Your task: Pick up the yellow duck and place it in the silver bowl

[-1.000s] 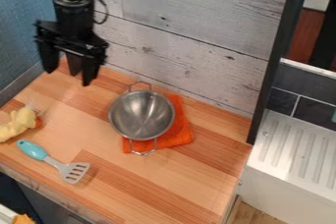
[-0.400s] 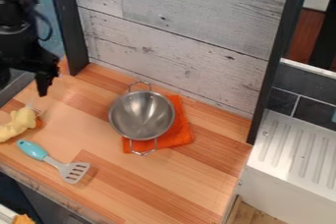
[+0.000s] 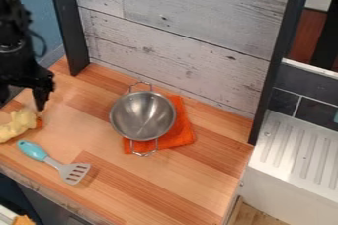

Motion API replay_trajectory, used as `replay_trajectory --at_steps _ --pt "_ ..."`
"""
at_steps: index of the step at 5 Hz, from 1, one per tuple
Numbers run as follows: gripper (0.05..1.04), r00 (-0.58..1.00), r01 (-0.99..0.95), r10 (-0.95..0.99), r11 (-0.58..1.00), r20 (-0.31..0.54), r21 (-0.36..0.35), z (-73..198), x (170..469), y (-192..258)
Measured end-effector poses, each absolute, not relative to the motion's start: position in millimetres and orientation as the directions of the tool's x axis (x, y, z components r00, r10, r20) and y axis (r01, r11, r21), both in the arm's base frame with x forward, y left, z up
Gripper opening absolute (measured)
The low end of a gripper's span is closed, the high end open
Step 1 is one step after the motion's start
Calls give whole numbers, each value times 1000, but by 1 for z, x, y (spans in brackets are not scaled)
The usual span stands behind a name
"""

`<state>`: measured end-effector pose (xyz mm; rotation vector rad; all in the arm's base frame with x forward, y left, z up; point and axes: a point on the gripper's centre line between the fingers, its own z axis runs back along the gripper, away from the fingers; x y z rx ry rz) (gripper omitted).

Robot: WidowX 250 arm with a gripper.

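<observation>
The black gripper (image 3: pixel 23 99) hangs at the left edge, just above and behind the yellow duck, its fingers spread apart with nothing seen between them. The yellow duck (image 3: pixel 19 124) lies on the wooden counter at the far left, with a bit of orange at its right side. Right of it, near the middle, the silver bowl (image 3: pixel 143 115) stands upright with a wire handle at its back and another at its front. Its inside holds nothing.
An orange cloth (image 3: pixel 178 132) lies partly under the bowl. A spatula with a turquoise handle (image 3: pixel 31 150) rests in front of the duck. A grey plank wall (image 3: pixel 178 46) rises behind the counter, and a dark post stands at its right end.
The gripper has moved left from the back corner, then lower and closer to the duck. Duck, bowl, cloth and spatula have stayed where they were.
</observation>
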<state>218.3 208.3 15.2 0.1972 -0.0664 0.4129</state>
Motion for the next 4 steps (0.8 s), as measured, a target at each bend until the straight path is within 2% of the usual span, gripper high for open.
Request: replay_trajectory --at_steps 2,3,4 --pt "1001 920 -390 382 913 85 120 -8 219 211" --pt "945 923 -384 379 916 67 116 -21 218 210" --pt "705 926 -377 374 918 48 121 -31 216 210"
